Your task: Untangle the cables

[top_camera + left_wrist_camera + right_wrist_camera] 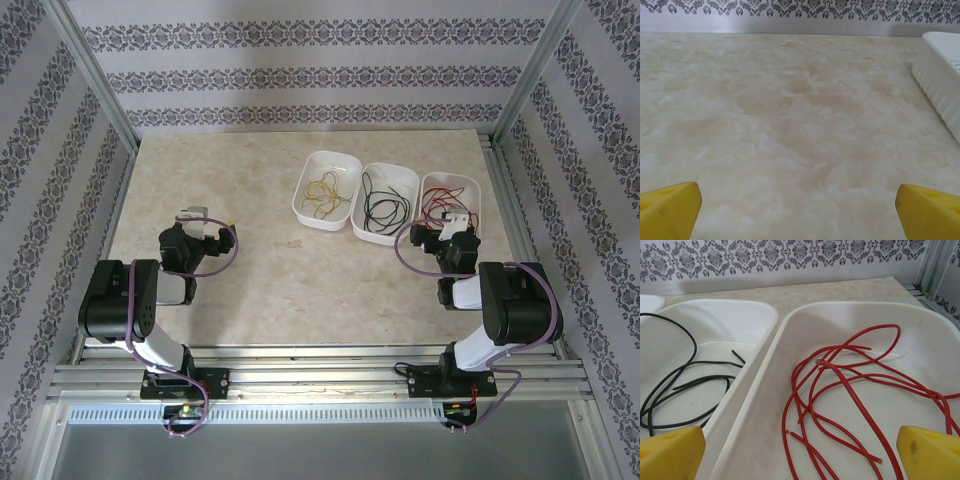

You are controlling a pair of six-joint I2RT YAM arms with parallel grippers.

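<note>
Left pincer [799, 212]: spread wide and holding nothing. Its two yellow fingertips [667, 210] hang low over a bare part of the desk [790, 125].
Right pincer [800, 455]: spread wide too, with nothing pinched. It hangs over the near end of the right tub [752, 432].
Red cables [842, 385]: loose loops lying in the right tub, just in front of the right pincer and between its two fingertips.
Dark cables [670, 385]: curled in the middle tub [747, 315], just to the left of the right pincer.
Yellow cables [322, 190]: a small bunch in the left tub [313, 160], off to the right of the left pincer and well apart from it.
Tubs: three white ones in a row on the far right side of the desk, each with one colour of cable inside.
</note>
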